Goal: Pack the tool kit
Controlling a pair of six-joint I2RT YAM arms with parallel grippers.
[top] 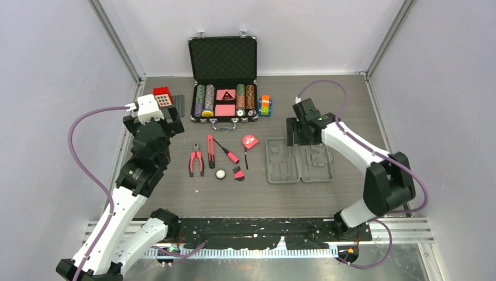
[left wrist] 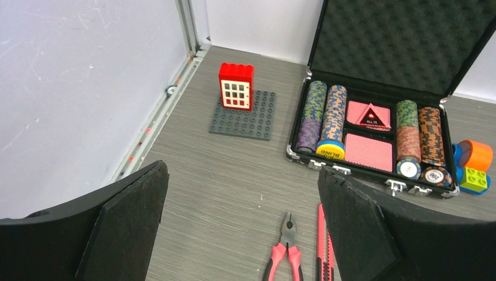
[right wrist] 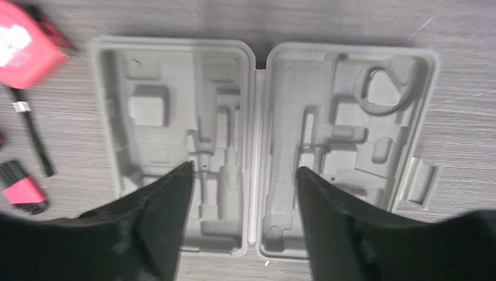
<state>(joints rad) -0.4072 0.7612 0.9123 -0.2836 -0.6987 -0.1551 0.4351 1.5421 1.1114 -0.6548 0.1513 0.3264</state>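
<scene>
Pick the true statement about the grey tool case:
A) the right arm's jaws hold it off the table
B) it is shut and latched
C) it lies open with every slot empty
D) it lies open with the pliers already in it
C: the grey tool case lies open flat with all its moulded slots bare, and the pliers lie apart to its left.

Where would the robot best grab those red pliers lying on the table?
Probably from straight above, pinching across the pliers just below the black head. They lie flat with the red handles splayed toward the near edge, so that neck is the narrowest part.
</scene>
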